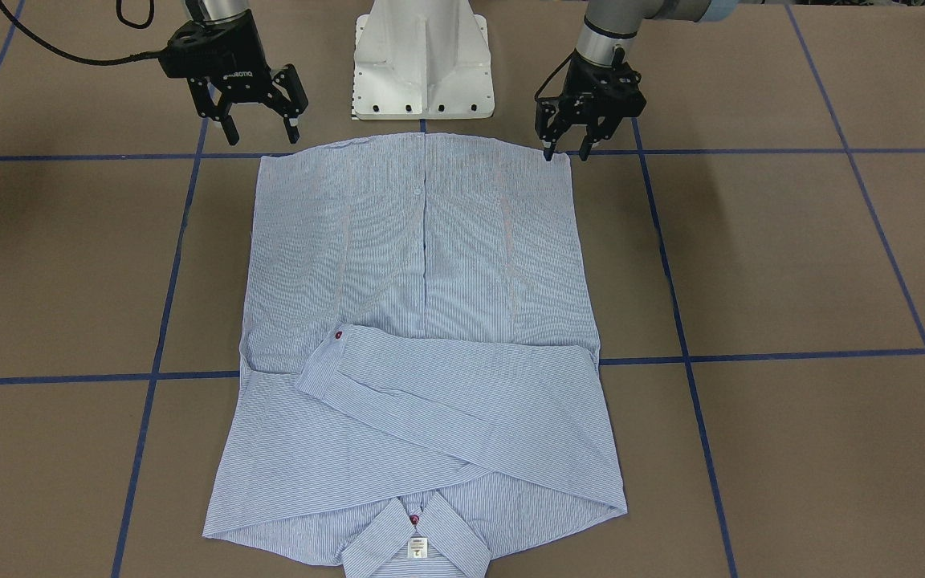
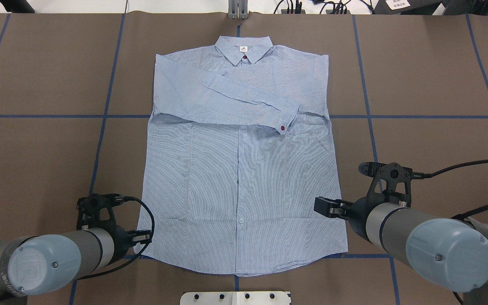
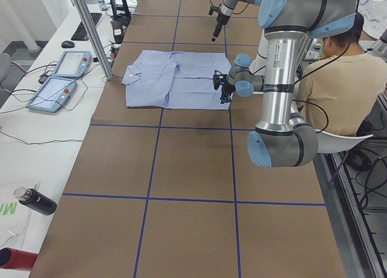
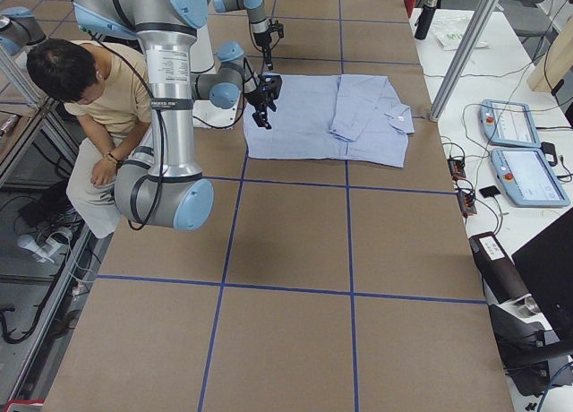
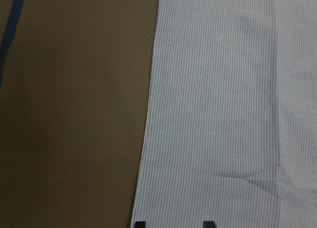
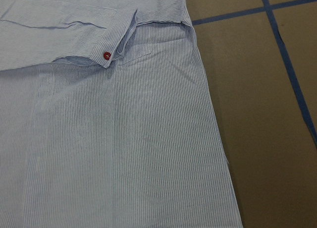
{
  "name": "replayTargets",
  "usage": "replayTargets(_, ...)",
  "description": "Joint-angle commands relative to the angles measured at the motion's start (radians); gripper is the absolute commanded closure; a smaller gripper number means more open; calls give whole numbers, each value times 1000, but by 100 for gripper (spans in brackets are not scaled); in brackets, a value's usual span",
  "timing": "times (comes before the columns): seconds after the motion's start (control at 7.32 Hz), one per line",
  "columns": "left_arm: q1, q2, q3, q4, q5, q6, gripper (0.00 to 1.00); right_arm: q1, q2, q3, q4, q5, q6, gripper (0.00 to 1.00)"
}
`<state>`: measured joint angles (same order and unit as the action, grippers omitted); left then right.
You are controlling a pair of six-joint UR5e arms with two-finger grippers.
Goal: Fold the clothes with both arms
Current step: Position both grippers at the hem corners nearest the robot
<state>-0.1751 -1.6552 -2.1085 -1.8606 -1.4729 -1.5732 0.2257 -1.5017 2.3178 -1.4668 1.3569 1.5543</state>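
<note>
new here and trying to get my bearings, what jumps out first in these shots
A blue-and-white striped shirt lies flat mid-table, its collar on the far side from the robot and a sleeve folded across the chest. The left gripper is closing near one corner of the hem, and the right gripper hangs open near the other.

The left gripper [image 1: 566,151] is pointed straight down, with its jaws closing. The right gripper [image 1: 262,132] is tilted slightly, and its jaws are spread wider.
</note>
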Motion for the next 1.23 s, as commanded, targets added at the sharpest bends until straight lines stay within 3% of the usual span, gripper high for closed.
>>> replayTargets(0.0,3,0,30,1,-1,-4,68,0,0,0,0,-4,0,0)
replayTargets(1.09,37,-1,48,-2,-7,-2,68,-3,0,-1,-1,-4,1,0)
